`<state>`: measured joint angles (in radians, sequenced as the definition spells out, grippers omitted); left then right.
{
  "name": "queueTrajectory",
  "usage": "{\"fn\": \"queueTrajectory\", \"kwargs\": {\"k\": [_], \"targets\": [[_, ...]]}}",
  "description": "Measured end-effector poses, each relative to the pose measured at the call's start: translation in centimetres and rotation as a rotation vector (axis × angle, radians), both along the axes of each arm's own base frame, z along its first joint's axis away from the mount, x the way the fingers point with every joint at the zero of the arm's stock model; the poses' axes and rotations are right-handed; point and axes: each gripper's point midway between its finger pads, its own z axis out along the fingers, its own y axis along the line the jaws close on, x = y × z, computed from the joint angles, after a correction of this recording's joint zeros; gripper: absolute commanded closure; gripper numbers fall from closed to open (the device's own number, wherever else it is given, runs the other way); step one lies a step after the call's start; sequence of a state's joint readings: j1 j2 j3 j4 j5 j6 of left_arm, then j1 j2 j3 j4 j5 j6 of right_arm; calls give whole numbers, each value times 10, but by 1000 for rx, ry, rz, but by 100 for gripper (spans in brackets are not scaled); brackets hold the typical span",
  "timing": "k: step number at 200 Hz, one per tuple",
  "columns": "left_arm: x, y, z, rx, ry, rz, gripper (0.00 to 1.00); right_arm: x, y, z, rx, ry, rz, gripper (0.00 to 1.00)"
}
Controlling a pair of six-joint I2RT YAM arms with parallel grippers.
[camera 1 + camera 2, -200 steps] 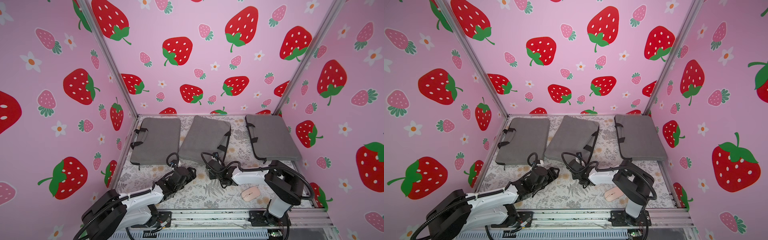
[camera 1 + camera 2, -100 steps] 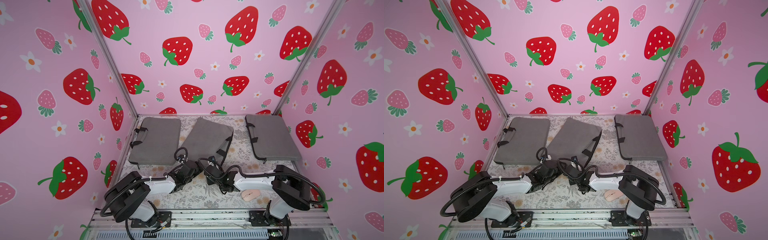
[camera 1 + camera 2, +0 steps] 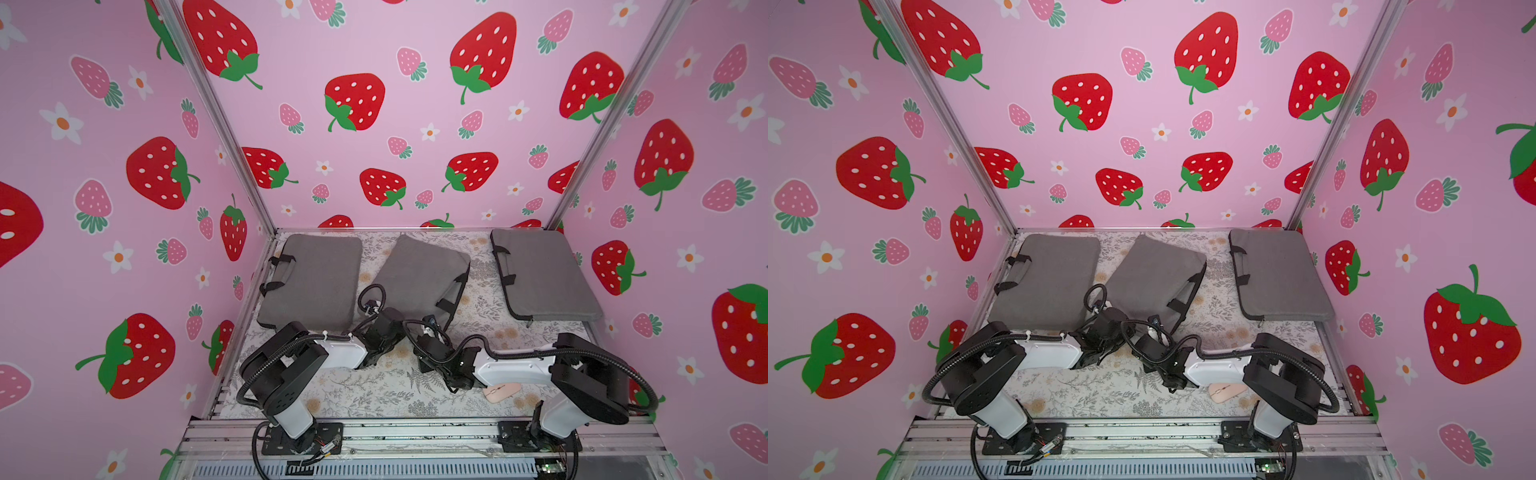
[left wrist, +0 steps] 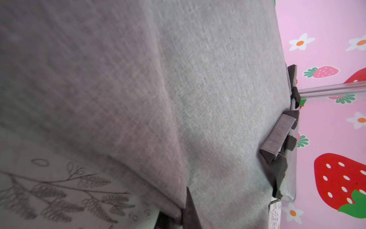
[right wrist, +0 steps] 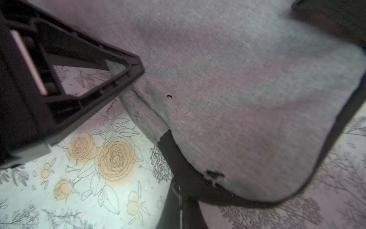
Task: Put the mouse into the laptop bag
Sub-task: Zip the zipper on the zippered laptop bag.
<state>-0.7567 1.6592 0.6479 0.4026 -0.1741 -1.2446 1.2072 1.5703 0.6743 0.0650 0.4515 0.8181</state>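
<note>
Left gripper (image 5: 130, 71) pinches woven grey laptop bag (image 3: 419, 274) corner; right gripper (image 5: 169, 146) closed beside it.

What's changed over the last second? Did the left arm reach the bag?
The left end effector reached farther in, to the near corner of the middle laptop bag, and closed, apparently pinching its fabric. Unchanged: the right end effector stays shut on that bag's near edge, the mouse lies where it was, and both outer bags haven't moved.
</note>
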Motion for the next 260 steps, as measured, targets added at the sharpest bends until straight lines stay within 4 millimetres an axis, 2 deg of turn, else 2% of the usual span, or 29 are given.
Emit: {"fn": "queueTrajectory", "kwargs": {"k": [47,69,123,164,168,171,179,194,201,214,236,249,260], "targets": [[5,0,8,36,-2,-24,100,18,-48,3,21,-1,-116,100],[8,0,10,27,2,-36,100,30,-62,1,34,18,-164,100],[24,2,17,50,32,-65,100,32,-54,10,73,13,-125,100],[55,-3,18,62,63,-106,100,31,-41,8,63,6,-96,100],[57,-4,18,61,65,-108,96,31,-38,6,57,9,-93,100],[60,-3,18,64,63,-110,87,31,-36,5,55,12,-91,100],[66,-3,18,68,61,-113,72,32,-31,3,47,18,-84,100],[76,4,18,82,56,-94,49,34,-23,0,38,27,-74,100],[80,8,18,85,52,-79,41,34,-19,-1,34,31,-68,100],[84,14,21,87,46,-60,36,35,-14,-3,24,38,-57,100],[86,18,29,70,25,-45,36,38,-6,-5,6,45,-39,100],[77,18,34,39,8,-49,36,39,0,-6,-1,49,-28,100],[62,18,35,9,1,-53,36,41,5,-7,-7,52,-16,100]]}}
